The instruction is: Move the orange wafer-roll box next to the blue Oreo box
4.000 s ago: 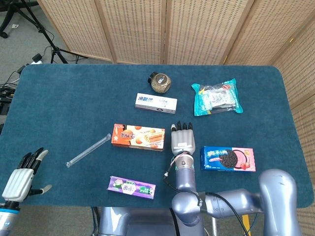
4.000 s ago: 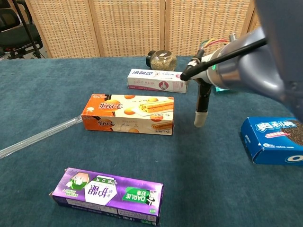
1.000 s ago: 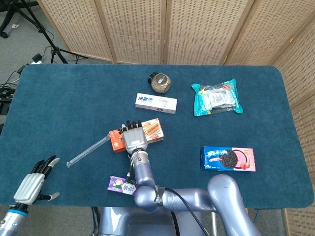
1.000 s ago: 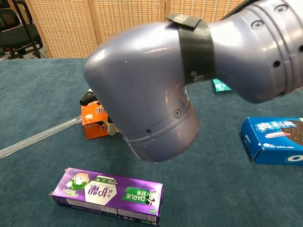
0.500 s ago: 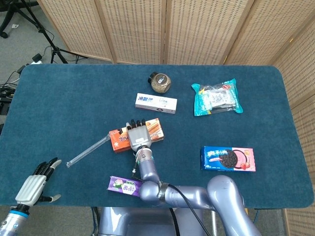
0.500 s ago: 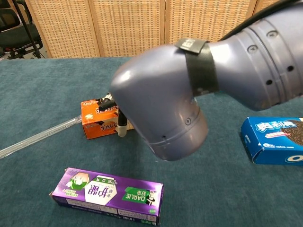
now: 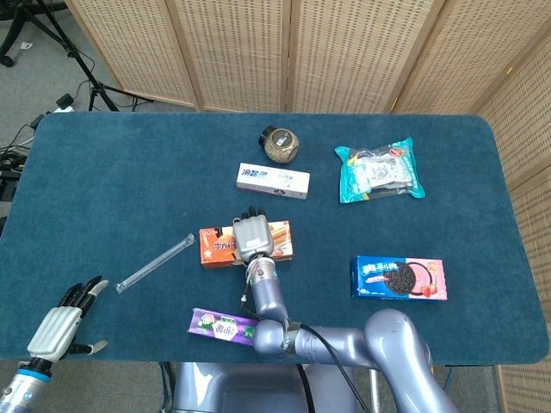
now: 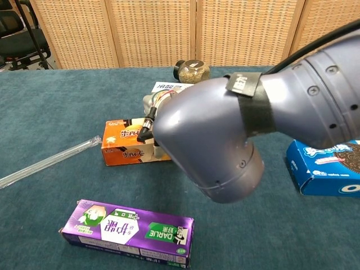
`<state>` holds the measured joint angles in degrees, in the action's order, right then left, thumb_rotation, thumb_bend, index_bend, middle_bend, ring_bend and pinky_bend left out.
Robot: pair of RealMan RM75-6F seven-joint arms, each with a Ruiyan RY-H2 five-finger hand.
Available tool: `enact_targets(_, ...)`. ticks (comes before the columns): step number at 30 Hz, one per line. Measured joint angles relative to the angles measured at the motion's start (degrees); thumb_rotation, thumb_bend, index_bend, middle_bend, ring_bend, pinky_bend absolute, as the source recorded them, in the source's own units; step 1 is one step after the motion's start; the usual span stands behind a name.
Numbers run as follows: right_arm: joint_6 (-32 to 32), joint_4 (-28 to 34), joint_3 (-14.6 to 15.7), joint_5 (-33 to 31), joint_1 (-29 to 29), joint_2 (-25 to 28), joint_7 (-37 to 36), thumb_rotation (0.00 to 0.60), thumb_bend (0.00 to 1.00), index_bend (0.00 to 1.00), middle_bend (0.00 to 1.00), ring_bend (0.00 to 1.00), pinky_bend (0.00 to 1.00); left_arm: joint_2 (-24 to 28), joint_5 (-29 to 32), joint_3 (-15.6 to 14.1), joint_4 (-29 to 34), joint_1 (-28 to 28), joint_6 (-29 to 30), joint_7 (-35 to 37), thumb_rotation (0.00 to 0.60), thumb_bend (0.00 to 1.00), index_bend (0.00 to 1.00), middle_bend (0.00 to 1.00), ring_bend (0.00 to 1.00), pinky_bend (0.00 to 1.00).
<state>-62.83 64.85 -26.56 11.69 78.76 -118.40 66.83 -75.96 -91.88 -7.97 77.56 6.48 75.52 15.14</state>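
Head view: blue-carpeted table [image 7: 103,181], wicker screens [image 7: 258,52]

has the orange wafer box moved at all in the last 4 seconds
Yes. In the head view the orange wafer-roll box has shifted slightly right toward the blue Oreo box, judged against the white box above it, with the right hand on it.

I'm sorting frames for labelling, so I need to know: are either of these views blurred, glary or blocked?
Head view: evenly lit, sharp, no glare; the orange wafer-roll box shows under the right hand. Chest view: the right arm looms close and hides part of that box and the table beyond; the blue Oreo box is cropped.
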Motion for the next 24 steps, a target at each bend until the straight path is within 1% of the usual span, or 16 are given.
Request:
enact_targets(2, -0.4, 0.3, 0.1, 0.5, -0.2, 0.0, -0.1, 0.6, 0.18, 0.43, 0.32, 0.2, 0.27, 0.0, 0.1, 0.0, 0.0, 0.0, -0.1, 0.1, 0.6, 0.12, 0.0, 0.0, 0.1, 0.0)
enact_targets(14, -2.7, 3.8, 0.2, 1.0, -1.7, 2.1, 1.7, 0.6, 0.19, 0.43, 0.32, 0.2, 0.27, -0.2, 0.1, -0.1, -0.2, 0.0, -0.3, 0.3, 0.6, 0.13, 0.0, 0.0, 0.1, 0.0)
enact_targets(24, -5.3, 12.7, 1.7, 3.4, -4.8, 8.0, 2.0, 0.6, 0.19, 0.43, 0.31, 0.2, 0.27, -0.4, 0.0, -0.1, -0.1, -0.1, -0.1, -0.2, 0.6, 0.13, 0.0, 0.0, 0.1, 0.0)
